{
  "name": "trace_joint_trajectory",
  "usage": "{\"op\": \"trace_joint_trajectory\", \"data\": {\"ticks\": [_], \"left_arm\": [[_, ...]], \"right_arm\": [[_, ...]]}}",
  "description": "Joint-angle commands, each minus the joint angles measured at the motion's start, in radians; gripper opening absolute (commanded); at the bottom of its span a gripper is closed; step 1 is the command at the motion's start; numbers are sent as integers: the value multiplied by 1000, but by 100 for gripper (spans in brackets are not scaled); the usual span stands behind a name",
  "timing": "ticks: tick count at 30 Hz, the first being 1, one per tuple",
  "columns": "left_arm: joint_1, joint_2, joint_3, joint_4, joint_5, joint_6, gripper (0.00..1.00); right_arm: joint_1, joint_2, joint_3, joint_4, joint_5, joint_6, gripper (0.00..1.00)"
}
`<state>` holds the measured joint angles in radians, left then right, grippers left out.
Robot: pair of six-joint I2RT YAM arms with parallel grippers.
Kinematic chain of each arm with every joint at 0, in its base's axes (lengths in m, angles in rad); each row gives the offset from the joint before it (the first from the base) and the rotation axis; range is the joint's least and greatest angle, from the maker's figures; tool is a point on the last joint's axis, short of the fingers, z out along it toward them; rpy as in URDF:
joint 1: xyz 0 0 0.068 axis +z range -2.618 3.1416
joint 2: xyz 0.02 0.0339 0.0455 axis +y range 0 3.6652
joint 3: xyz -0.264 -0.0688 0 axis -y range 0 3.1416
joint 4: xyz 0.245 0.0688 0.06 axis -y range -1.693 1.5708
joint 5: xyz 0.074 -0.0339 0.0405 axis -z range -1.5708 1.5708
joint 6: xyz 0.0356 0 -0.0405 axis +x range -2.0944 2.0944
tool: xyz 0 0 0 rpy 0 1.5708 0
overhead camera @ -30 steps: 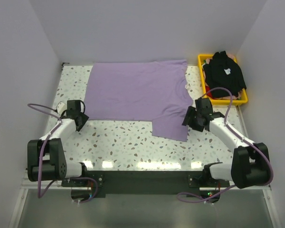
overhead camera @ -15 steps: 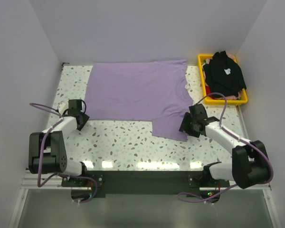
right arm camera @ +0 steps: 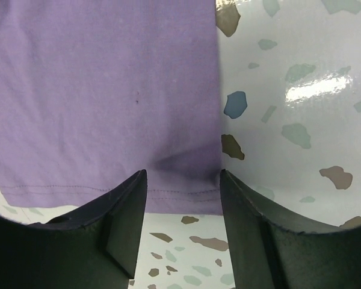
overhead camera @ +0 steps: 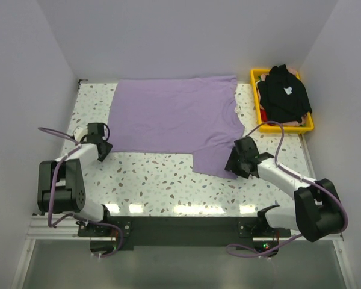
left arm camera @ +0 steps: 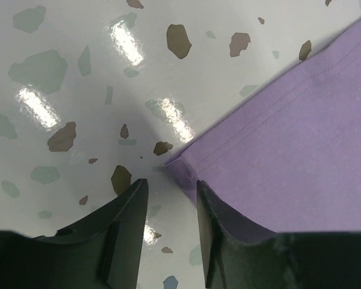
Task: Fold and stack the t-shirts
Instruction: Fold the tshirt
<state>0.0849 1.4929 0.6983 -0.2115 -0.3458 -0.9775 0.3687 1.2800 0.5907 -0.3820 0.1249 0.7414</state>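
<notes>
The lavender t-shirt (overhead camera: 174,117) lies spread flat across the far half of the table, one sleeve reaching toward the near right. My left gripper (overhead camera: 101,150) is low at its near left corner; in the left wrist view the jaws (left arm camera: 168,201) stand open, the cloth corner (left arm camera: 174,164) just ahead of the tips and the right finger (left arm camera: 213,217) over the shirt's edge. My right gripper (overhead camera: 231,164) is at the sleeve's near right corner, open (right arm camera: 182,180), with the stitched hem (right arm camera: 168,194) between its tips. The black t-shirt (overhead camera: 283,93) is heaped in the basket.
The yellow basket (overhead camera: 289,128) stands at the far right against the wall, other clothes under the black shirt. White walls close in the table on the left, back and right. Speckled tabletop (overhead camera: 156,180) shows between the shirt and the arms' bases.
My right gripper has slid left and nearer, onto the sleeve's near corner. My left gripper has edged toward the shirt's near left corner. Both pairs of jaws have narrowed a little.
</notes>
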Motion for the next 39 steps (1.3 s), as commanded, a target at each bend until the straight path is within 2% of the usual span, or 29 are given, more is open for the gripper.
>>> {"op": "trace_joint_trajectory", "data": {"ticks": [1,9,10,12,13,14,19,27,31,39], "left_arm": [[7,20,33,64,-22,-10,41],[7,84,61,69,-18,-12,31],[7,93,66,69,-18,-10,25],[9,101,69,70,-18,-9,17],[7,107,72,70,-16,-7,8],[9,110,73,69,-15,-6,2],[9,99,76,44,-28,-7,0],[7,21,41,-29,-87,-6,0],[7,-60,-11,-54,-117,-6,0],[7,-233,-94,-98,-137,-4,0]], "right_arm": [[7,-7,-40,32,33,30,54],[7,12,-63,68,5,23,27],[7,12,-65,68,5,21,19],[6,7,-63,63,-11,21,9],[7,-2,-65,61,-17,18,2],[7,-10,-65,57,-30,18,0],[7,-109,-66,-18,-65,15,0],[7,-408,-98,-188,-123,35,0],[7,-551,-143,-268,-163,53,0],[7,-682,-152,-368,-211,49,0]]}}
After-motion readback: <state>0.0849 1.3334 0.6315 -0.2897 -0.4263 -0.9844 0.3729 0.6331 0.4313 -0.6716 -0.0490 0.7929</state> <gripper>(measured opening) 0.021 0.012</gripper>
